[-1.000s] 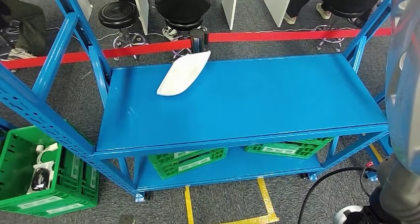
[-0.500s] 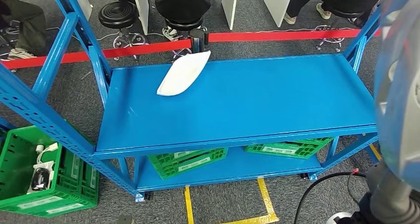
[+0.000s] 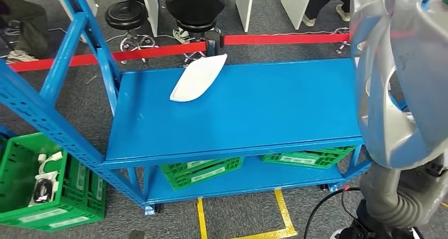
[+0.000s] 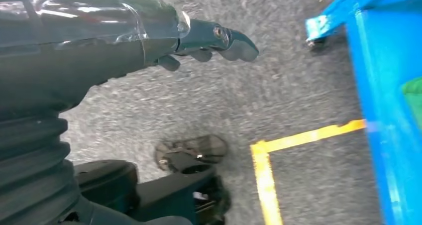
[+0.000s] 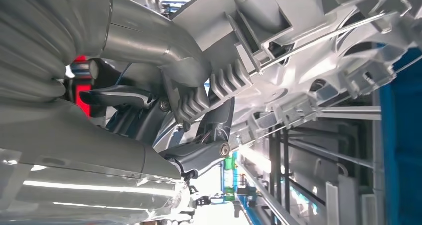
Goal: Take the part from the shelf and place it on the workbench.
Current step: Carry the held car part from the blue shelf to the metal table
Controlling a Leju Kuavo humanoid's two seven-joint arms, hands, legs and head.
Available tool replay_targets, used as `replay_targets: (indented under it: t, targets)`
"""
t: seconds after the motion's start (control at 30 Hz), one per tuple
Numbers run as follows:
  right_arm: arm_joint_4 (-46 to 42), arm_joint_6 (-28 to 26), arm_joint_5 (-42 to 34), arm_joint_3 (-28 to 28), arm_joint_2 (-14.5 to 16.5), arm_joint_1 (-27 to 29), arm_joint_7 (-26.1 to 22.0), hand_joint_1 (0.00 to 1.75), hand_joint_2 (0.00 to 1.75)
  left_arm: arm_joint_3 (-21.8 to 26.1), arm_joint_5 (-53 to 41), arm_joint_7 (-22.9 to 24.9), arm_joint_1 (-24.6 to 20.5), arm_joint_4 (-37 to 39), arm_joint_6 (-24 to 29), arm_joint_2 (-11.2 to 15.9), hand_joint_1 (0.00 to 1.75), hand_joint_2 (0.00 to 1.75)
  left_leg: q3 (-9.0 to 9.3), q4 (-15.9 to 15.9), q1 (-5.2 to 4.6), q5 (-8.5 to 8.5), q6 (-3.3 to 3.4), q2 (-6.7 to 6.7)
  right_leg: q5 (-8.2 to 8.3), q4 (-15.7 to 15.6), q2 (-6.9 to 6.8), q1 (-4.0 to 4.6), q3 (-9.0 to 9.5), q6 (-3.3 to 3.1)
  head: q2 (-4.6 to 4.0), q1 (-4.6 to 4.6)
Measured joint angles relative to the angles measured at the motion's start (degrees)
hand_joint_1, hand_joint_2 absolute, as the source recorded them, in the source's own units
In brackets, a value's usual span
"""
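The left hand (image 4: 209, 41) is hanging over the floor (image 4: 224, 100) in front of the bench (image 3: 238, 112), its fingers (image 4: 239, 42) open and holding nothing. A white tray (image 3: 198, 77) is lying near the bench's back left corner. To the right of the bench, the right hand (image 5: 199, 115) is gripping the big silver part (image 3: 396, 75), its fingers (image 5: 204, 155) clamped on the ribbed underside, and holding it above the bench's right end. The grip looks narrow for so wide a part, so it could tilt, slip, or strike the bench's edge while being lowered.
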Motion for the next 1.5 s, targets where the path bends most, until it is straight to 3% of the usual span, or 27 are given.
replay_targets:
  t: [0.07, 0.1, 0.13, 0.17, 0.23, 0.3, 0.4, 0.47, 0.53, 0.6, 0.63, 0.73, 0.8, 0.9, 0.93, 1.0, 1.07, 1.1, 1.13, 1.17, 1.23, 1.3, 1.33, 1.37, 1.43, 1.47, 1.5]
  targets:
    - [1.1, 0.0, -0.7, 0.2, 0.1, -0.5, -0.2, 1.75, 1.75, 0.0, -0.8, 2.0, 0.2, 0.0, 0.1, 0.1, 0.00, 1.75, -0.09, 0.0, -0.24, 0.05, -0.02, 0.32, -2.00, 6.0, 0.00, 0.00, -2.33, -0.01, 0.00, 0.22]
    - [1.6, 0.0, -1.1, 0.4, 0.1, -0.8, -0.3, 1.75, 1.75, -0.1, -1.1, 2.9, 0.3, 0.1, 0.1, 0.2, 0.00, 1.75, -0.12, 0.0, -0.34, 0.09, -0.05, 0.43, -1.46, 6.5, 0.00, 0.01, -2.39, -0.10, 0.00, 0.23]
    - [2.1, 0.0, -1.5, 0.5, 0.2, -1.3, -0.5, 1.75, 1.75, -0.2, -1.4, 3.5, 0.3, 0.1, 0.2, 0.3, 0.00, 1.75, -0.11, 0.1, -0.40, 0.13, -0.13, 0.50, 0.29, 4.4, 0.00, 0.02, -1.27, -0.28, 0.00, 0.25]
    - [2.6, 0.1, -2.0, 0.7, 0.2, -1.7, -0.7, 1.75, 1.75, -0.3, -1.6, 4.0, 0.3, 0.1, 0.4, 0.4, 0.00, 1.75, -0.10, 0.1, -0.43, 0.18, -0.23, 0.53, 2.62, 0.6, 0.03, 0.02, 0.64, -0.51, 0.00, 0.25]
    - [3.7, 0.2, -2.8, 1.1, 0.4, -2.9, -1.3, 1.75, 1.75, -0.5, -1.9, 4.4, 0.1, 0.1, 1.0, 0.5, 0.00, 1.75, -0.35, 0.2, -0.47, 0.45, -0.71, 0.55, 5.45, -7.1, 0.23, 0.21, 4.51, -1.12, 0.00, 0.19]
    - [4.6, 0.4, -3.3, 1.3, 0.5, -3.9, -1.6, 1.75, 1.75, -0.6, -1.9, 4.6, -0.1, 0.1, 1.5, 0.7, 0.00, 1.75, -0.74, 0.2, -0.37, 0.95, -1.51, 0.55, 5.77, -10.0, 0.36, 0.62, 5.74, -1.73, 0.00, 0.12]
    - [5.8, 0.6, -3.8, 1.5, 0.7, -5.2, -1.8, 1.75, 1.75, -0.6, -2.0, 5.1, -0.3, 0.0, 1.8, 0.8, 0.00, 1.75, -1.17, 0.6, -0.11, 0.68, -2.58, 0.31, 6.73, -10.7, -0.08, 0.68, 5.34, -2.88, 0.00, 0.04]
    - [6.4, 0.6, -3.8, 1.7, 0.9, -5.6, -1.9, 1.75, 1.75, -0.6, -2.0, 5.2, -0.4, 0.0, 1.9, 0.9, 0.00, 1.75, -2.71, 4.5, 0.07, -2.84, -3.10, -0.33, 7.59, -11.1, -0.49, 0.48, 4.69, -3.64, 0.00, -0.58]
    - [7.0, 0.7, -3.9, 1.8, 1.1, -5.9, -2.0, 1.75, 1.75, -0.6, -2.0, 5.3, -0.5, 0.0, 1.9, 1.0, 0.00, 1.75, -5.32, 12.0, 0.30, -7.69, -3.57, -0.82, 8.23, -10.9, -0.75, 0.55, 3.65, -3.84, 0.00, -1.33]
    - [7.5, 0.7, -4.0, 2.0, 1.3, -6.0, -2.0, 1.75, 1.75, -0.6, -2.0, 5.3, -0.5, 0.0, 2.0, 1.0, 0.00, 1.75, -6.33, 16.6, 0.44, -9.53, -3.88, -0.87, 8.73, -10.5, -1.01, 0.60, 2.57, -3.72, 0.00, -1.67]
    - [7.7, 0.7, -4.2, 2.1, 1.4, -6.1, -2.0, 1.75, 1.75, -0.6, -2.0, 5.3, -0.5, 0.0, 2.0, 1.0, 0.00, 1.75, -5.54, 16.1, 0.50, -8.92, -3.96, -0.85, 8.93, -10.3, -1.08, 0.58, 2.03, -3.60, 0.00, -1.78]
    - [8.5, 1.1, -4.8, 2.4, 1.4, -6.7, -2.1, 1.75, 1.75, -0.6, -1.8, 5.2, -0.7, 0.0, 2.2, 1.3, 0.00, 1.75, 1.75, 5.0, 0.73, -4.71, -3.90, -0.76, 9.47, -9.2, -1.12, 0.48, 0.59, -3.00, 0.00, -2.08]
    - [9.0, 1.4, -4.9, 2.6, 1.4, -7.1, -2.1, 1.75, 1.75, -0.6, -1.7, 5.3, -0.9, 0.0, 2.4, 1.4, 0.00, 1.75, 4.38, 0.3, 0.60, -3.81, -3.44, -0.85, 9.93, -8.7, -1.09, 0.51, 0.08, -2.35, 0.00, -2.06]
    - [9.8, 1.5, -5.0, 2.8, 1.5, -7.7, -2.1, 1.75, 1.75, -0.6, -1.5, 5.5, -0.9, 0.0, 2.6, 1.4, 0.00, 1.75, 3.66, 0.1, 0.38, -3.19, -2.38, -0.84, 10.60, -8.6, -1.00, 0.31, -0.19, -1.32, 0.00, -1.85]
    - [10.0, 1.5, -5.0, 2.9, 1.5, -7.8, -2.2, 1.75, 1.75, -0.6, -1.4, 5.5, -0.9, 0.0, 2.7, 1.5, 0.00, 1.75, 3.33, 0.1, 0.37, -2.78, -1.88, -0.79, 9.95, -8.2, -0.92, 0.22, -0.49, -1.06, 0.00, -1.79]
    - [10.4, 1.5, -4.9, 3.1, 1.5, -8.0, -2.2, 1.75, 1.75, -0.6, -1.4, 5.5, -1.0, 0.0, 2.9, 1.7, 0.00, 1.75, 2.24, 0.0, 0.31, -1.69, -0.94, -0.68, 5.63, -4.0, -0.74, 0.17, -1.96, -0.68, 0.00, -1.34]
    - [10.8, 1.6, -5.0, 3.3, 1.6, -8.2, -2.2, 1.75, 1.75, -0.6, -1.4, 5.5, -1.0, 0.0, 3.0, 1.7, 0.00, 1.75, 0.74, 0.0, -0.08, -0.51, -0.46, -0.61, 0.19, 3.5, -0.65, 0.24, -3.81, -0.61, 0.00, -0.68]
    - [11.1, 1.6, -5.0, 3.4, 1.6, -8.2, -2.2, 1.75, 1.75, -0.6, -1.4, 5.6, -1.0, 0.0, 3.0, 1.7, 0.00, 1.75, 0.06, 0.0, -0.30, -0.02, -0.34, -0.56, -1.18, 6.4, -0.63, 0.29, -4.22, -0.71, 0.00, -0.47]
    - [11.3, 1.6, -5.1, 3.5, 1.6, -8.2, -2.2, 1.75, 1.75, -0.6, -1.3, 5.6, -0.9, 0.0, 3.1, 1.8, 0.00, 1.75, -0.75, 0.1, -0.59, 0.57, -0.23, -0.51, -1.36, 7.9, -0.60, 0.44, -3.86, -1.02, 0.00, -0.27]
    - [11.5, 1.5, -5.1, 3.6, 1.6, -8.3, -2.2, 1.75, 1.75, -0.6, -1.2, 5.7, -0.9, 0.0, 3.1, 1.8, 0.00, 1.75, -1.48, 0.1, -0.88, 1.11, -0.17, -0.46, -0.39, 7.3, -0.56, 0.67, -2.61, -1.48, 0.00, -0.08]
    - [12.0, 1.4, -5.3, 3.8, 1.7, -8.4, -2.2, 1.75, 1.75, -0.6, -0.6, 5.6, -0.9, 0.0, 3.2, 1.9, 0.00, 1.75, -2.76, 0.1, -1.40, 2.18, -0.12, -0.42, 2.91, 0.6, -0.38, 1.47, 2.32, -2.83, 0.00, 0.19]
    - [12.3, 1.1, -5.6, 3.9, 1.7, -8.4, -2.4, 1.75, 1.75, -0.6, 0.1, 5.3, -0.9, 0.0, 3.3, 1.9, 0.00, 1.75, -3.53, 0.1, -1.54, 3.13, -0.28, -0.28, 3.84, -7.8, -0.20, 2.30, 7.47, -4.31, 0.00, 0.03]
    - [12.3, 0.9, -5.8, 3.9, 1.7, -8.3, -2.7, 1.75, 1.75, -0.6, 0.6, 5.1, -0.8, 0.0, 3.4, 1.9, 0.00, 1.75, -3.79, 0.0, -1.38, 3.64, -0.52, -0.19, 3.75, -10.7, -0.10, 2.69, 8.99, -4.75, 0.00, -0.11]
    - [12.4, 0.7, -6.1, 3.9, 1.7, -8.2, -3.0, 1.75, 1.75, -0.6, 0.9, 5.0, -0.7, 0.0, 3.4, 1.9, 0.00, 1.75, -3.98, -0.1, -1.16, 4.13, -0.79, -0.07, 3.51, -12.1, -0.06, 2.96, 9.59, -4.97, 0.00, -0.11]
    - [12.6, 0.4, -6.5, 3.9, 1.6, -8.0, -3.5, 1.75, 1.75, -0.6, 1.4, 4.8, -0.4, 0.0, 3.5, 2.0, 0.00, 1.75, -4.25, -0.2, -0.81, 4.89, -1.35, -0.01, 4.73, -13.3, -0.17, 3.13, 9.55, -5.08, -0.01, 0.22]
    - [12.7, 0.4, -6.6, 3.8, 1.5, -8.0, -3.7, 1.75, 1.75, -0.6, 1.5, 4.7, -0.3, 0.0, 3.6, 2.0, 0.00, 1.75, -4.54, -0.1, -0.82, 4.62, -1.56, -0.14, 5.56, -13.8, -0.33, 3.00, 9.38, -5.20, 0.00, 0.36]
    - [12.7, 0.3, -6.7, 3.8, 1.5, -8.0, -3.8, 1.75, 1.75, -0.6, 1.6, 4.7, -0.2, 0.0, 3.6, 2.1, 0.00, 1.75, -5.16, 1.0, -0.81, 3.10, -1.84, -0.37, 6.56, -14.3, -0.49, 2.74, 8.92, -5.35, 0.00, 0.30]
